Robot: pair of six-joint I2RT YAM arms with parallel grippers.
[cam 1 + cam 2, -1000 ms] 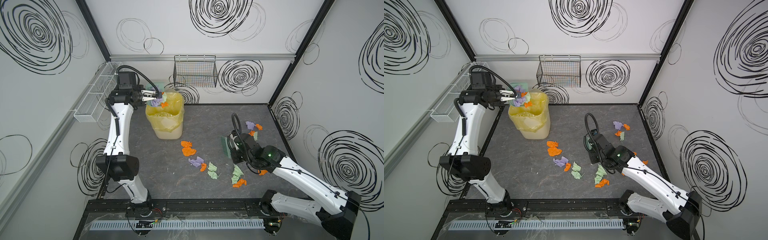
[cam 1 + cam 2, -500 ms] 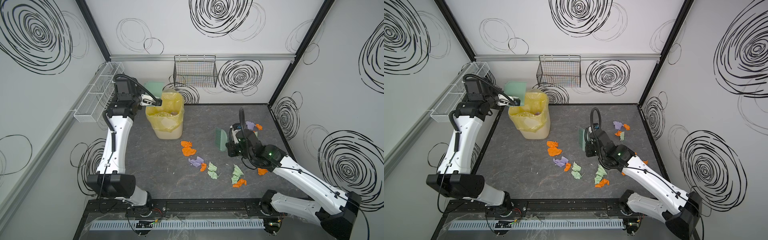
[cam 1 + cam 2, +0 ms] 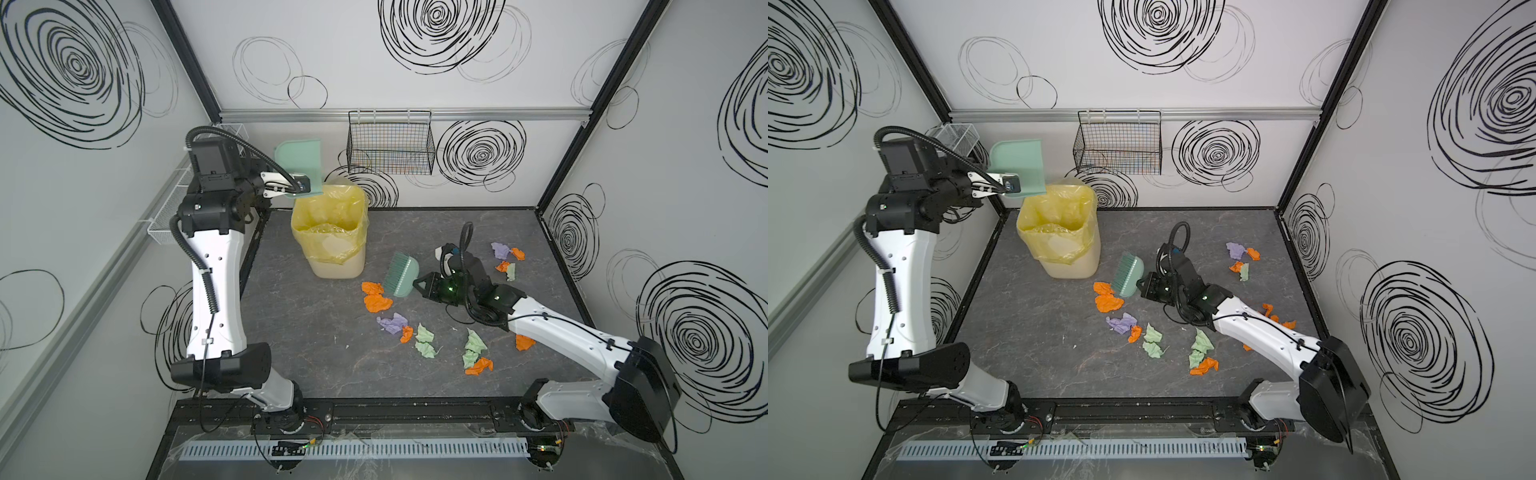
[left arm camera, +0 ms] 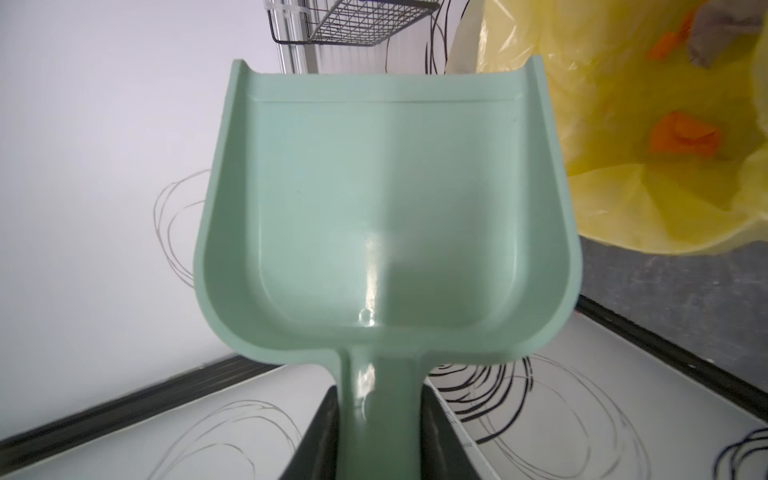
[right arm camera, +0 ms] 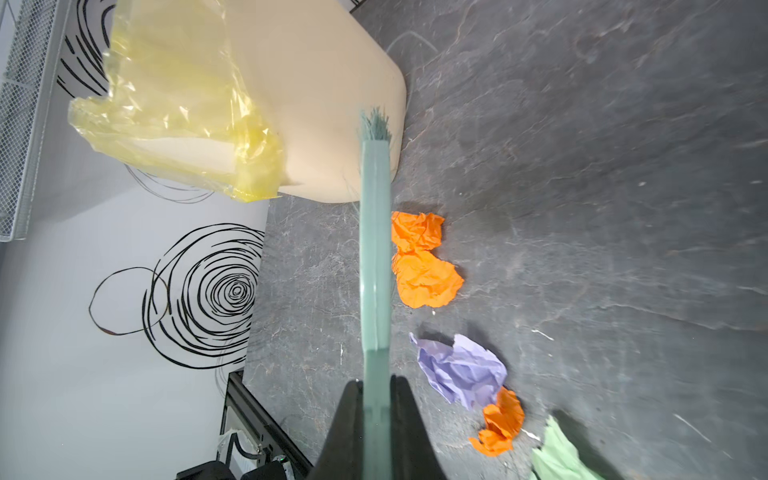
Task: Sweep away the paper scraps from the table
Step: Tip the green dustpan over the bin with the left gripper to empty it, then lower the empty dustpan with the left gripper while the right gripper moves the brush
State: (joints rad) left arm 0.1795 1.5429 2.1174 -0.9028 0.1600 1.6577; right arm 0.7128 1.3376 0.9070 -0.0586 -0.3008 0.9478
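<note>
Several orange, pale green and lilac paper scraps lie on the dark table (image 3: 299, 332): an orange pair (image 3: 376, 297) (image 5: 424, 266), a lilac one (image 3: 392, 324) and a far-right cluster (image 3: 505, 257). My left gripper (image 3: 301, 185) (image 4: 379, 399) is shut on the handle of an empty teal dustpan (image 3: 299, 162) (image 4: 386, 208), raised beside the bin's rim. My right gripper (image 3: 419, 286) (image 5: 376, 384) is shut on a teal brush (image 3: 401, 276) (image 5: 375, 249), whose bristles point toward the bin just beside the orange pair.
A cream bin with a yellow liner (image 3: 330, 232) (image 3: 1059, 232) stands at the back left of the table, with orange scraps (image 4: 683, 137) inside. A wire basket (image 3: 390, 145) hangs on the back wall. A white wire rack (image 3: 166, 208) is fixed to the left wall.
The scraps that lay on the dustpan above the bin are gone from it, and the pan now stands empty and raised. The right gripper carried the brush left toward the orange pair.
</note>
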